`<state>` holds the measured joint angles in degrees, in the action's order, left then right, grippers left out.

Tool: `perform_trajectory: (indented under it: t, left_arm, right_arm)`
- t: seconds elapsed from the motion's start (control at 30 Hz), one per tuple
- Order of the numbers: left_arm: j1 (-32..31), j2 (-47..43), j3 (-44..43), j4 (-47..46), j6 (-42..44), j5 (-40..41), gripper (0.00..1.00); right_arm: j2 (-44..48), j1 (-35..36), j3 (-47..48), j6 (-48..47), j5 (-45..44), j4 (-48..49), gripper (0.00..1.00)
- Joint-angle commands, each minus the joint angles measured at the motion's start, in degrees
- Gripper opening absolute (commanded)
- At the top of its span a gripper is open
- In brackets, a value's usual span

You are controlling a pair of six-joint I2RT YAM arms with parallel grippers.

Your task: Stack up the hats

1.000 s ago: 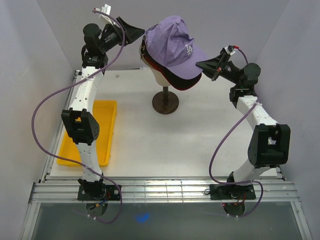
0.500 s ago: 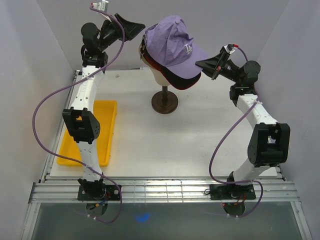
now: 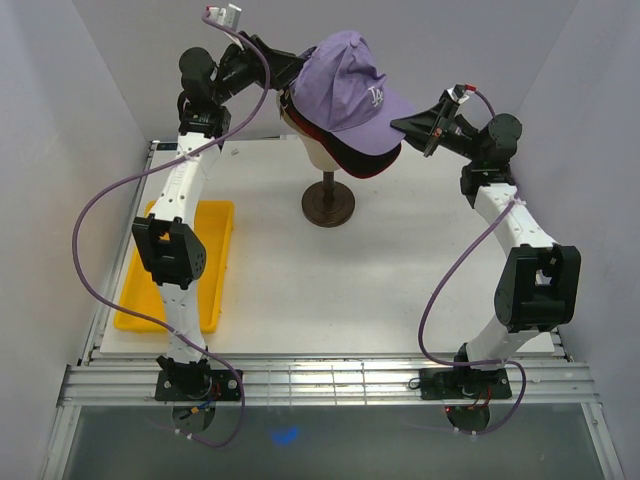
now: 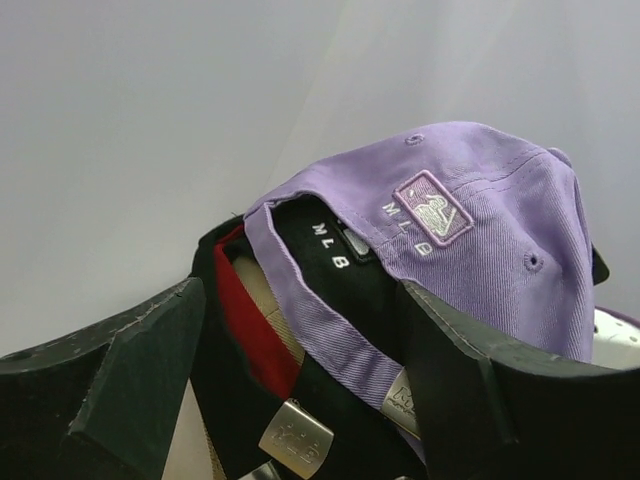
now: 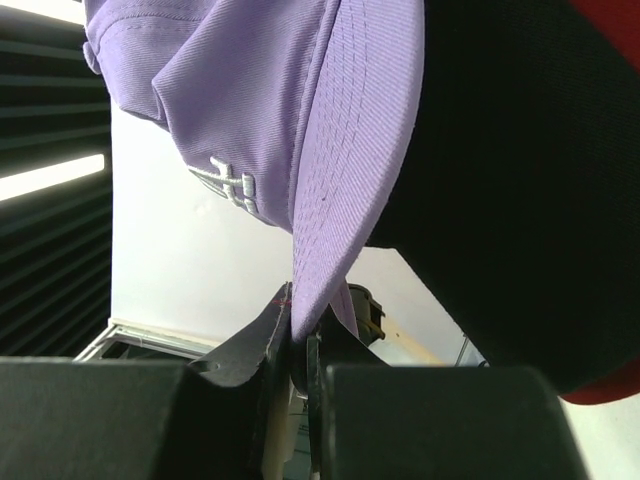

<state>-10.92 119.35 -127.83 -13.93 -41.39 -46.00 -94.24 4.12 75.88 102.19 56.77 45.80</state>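
While right gripper [image 3: 407,125] pinches its brim [image 5: 350,160], lavender cap [image 3: 345,85] topmost, left gripper [image 3: 284,68] spread.

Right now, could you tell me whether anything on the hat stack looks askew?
Yes: the lavender cap on top sits tilted, not seated; the black cap and red cap show beneath its back edge. The right gripper's jaws are shut on its brim.
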Motion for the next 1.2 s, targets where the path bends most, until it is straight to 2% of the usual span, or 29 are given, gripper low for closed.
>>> perform_trajectory:
  t: [0.0, 0.13, 0.23, 0.27, 0.37, 0.6, 0.7, 0.73, 0.77, 0.9, 1.17]
  left_arm:
    - [-0.95, -4.47, 1.61, 1.71, 3.58, 0.64, 0.86]
    - [-1.12, -6.23, 4.08, 6.62, 7.63, 5.38, 0.74]
    - [-1.39, -6.67, 4.43, 10.06, 9.65, 7.32, 0.56]
    - [-1.47, -6.76, 4.61, 11.63, 9.92, 8.11, 0.46]
    - [-1.39, -7.29, 5.92, 12.70, 10.36, 9.61, 0.33]
    - [-1.91, -6.76, 6.80, 16.04, 11.41, 9.61, 0.15]
    - [-2.00, -7.11, 7.77, 17.18, 12.03, 9.70, 0.11]
    - [-2.00, -7.20, 7.95, 17.71, 12.20, 9.87, 0.04]
    - [-2.09, -7.29, 8.03, 17.97, 12.21, 10.31, 0.02]
    - [-2.18, -6.85, 7.86, 19.82, 12.29, 11.19, 0.00]
    - [-2.44, -6.15, 7.86, 23.16, 12.12, 12.69, 0.00]
  right_arm:
    - [-0.95, 0.54, 2.70, -2.08, 1.94, -3.08, 0.08]
    - [-0.77, 0.54, 2.79, -2.44, 1.50, -3.79, 0.08]
    - [-0.34, 0.54, 1.65, -2.87, 0.62, -4.05, 0.08]
    - [-0.07, 0.54, 0.43, -2.96, -0.08, -4.14, 0.08]
    - [0.98, 0.45, -1.69, -3.40, -1.48, -3.79, 0.08]
    - [1.86, 0.54, -7.05, -4.19, -3.77, -2.47, 0.08]
    - [2.21, 0.54, -8.81, -4.46, -4.74, -2.21, 0.08]
    - [2.13, 0.54, -9.34, -4.63, -5.00, -2.21, 0.08]
    - [2.30, 0.54, -9.52, -5.33, -5.18, -2.99, 0.08]
    - [3.27, 0.19, -11.36, -7.88, -6.76, -6.16, 0.08]
    - [3.71, 0.10, -15.75, -7.80, -9.14, -5.64, 0.08]
